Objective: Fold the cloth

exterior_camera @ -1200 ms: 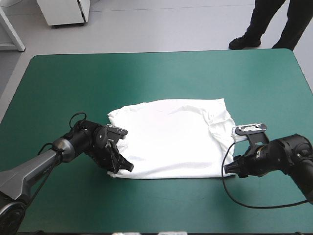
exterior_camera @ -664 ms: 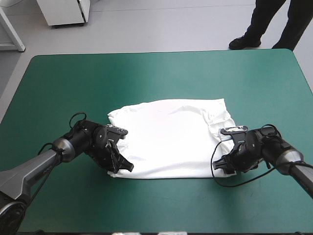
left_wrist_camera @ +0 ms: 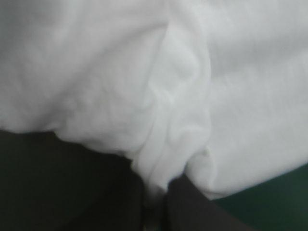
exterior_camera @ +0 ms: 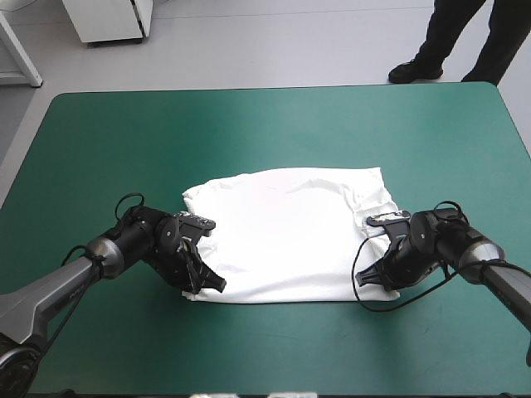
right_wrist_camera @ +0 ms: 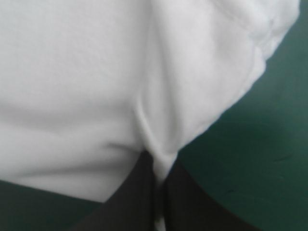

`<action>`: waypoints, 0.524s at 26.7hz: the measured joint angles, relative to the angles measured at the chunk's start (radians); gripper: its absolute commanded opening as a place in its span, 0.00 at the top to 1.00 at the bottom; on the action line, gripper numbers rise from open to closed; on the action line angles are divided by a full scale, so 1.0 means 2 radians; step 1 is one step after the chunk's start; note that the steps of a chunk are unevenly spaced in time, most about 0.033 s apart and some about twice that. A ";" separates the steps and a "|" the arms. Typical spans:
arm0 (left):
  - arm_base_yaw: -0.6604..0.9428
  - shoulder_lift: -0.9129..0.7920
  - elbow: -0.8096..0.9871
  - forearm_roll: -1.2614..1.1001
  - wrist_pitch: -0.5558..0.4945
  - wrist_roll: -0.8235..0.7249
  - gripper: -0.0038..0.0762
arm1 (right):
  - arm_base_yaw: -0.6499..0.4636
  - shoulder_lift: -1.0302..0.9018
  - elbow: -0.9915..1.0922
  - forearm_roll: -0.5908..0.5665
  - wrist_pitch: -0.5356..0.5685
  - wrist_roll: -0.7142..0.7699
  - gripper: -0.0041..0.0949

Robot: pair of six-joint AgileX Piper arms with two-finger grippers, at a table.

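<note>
White T-shirt's (exterior_camera: pixel 290 236) right corner now pinched by R gripper (exterior_camera: pixel 367 279); L gripper (exterior_camera: pixel 211 284) kept clamped opposite; 2-corner fold enabled.

White short-sleeved T-shirt (exterior_camera: pixel 286 236), folded flat, roughly rectangular, one near corner pinched in the left gripper (exterior_camera: pixel 207 286), the other in the right gripper (exterior_camera: pixel 366 276), fabric puckered at both.

t-shirt (exterior_camera: pixel 290 232) flat mid-table; left gripper (exterior_camera: pixel 203 286) at its near-left corner, right gripper (exterior_camera: pixel 369 278) near-right.

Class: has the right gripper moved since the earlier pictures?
Yes: the right gripper has moved away from the table's right edge, onto the T-shirt's near right corner.
</note>
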 measured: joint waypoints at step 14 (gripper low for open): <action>0.000 -0.120 -0.048 -0.009 0.069 0.000 0.96 | 0.000 -0.100 -0.070 -0.015 0.113 0.023 0.97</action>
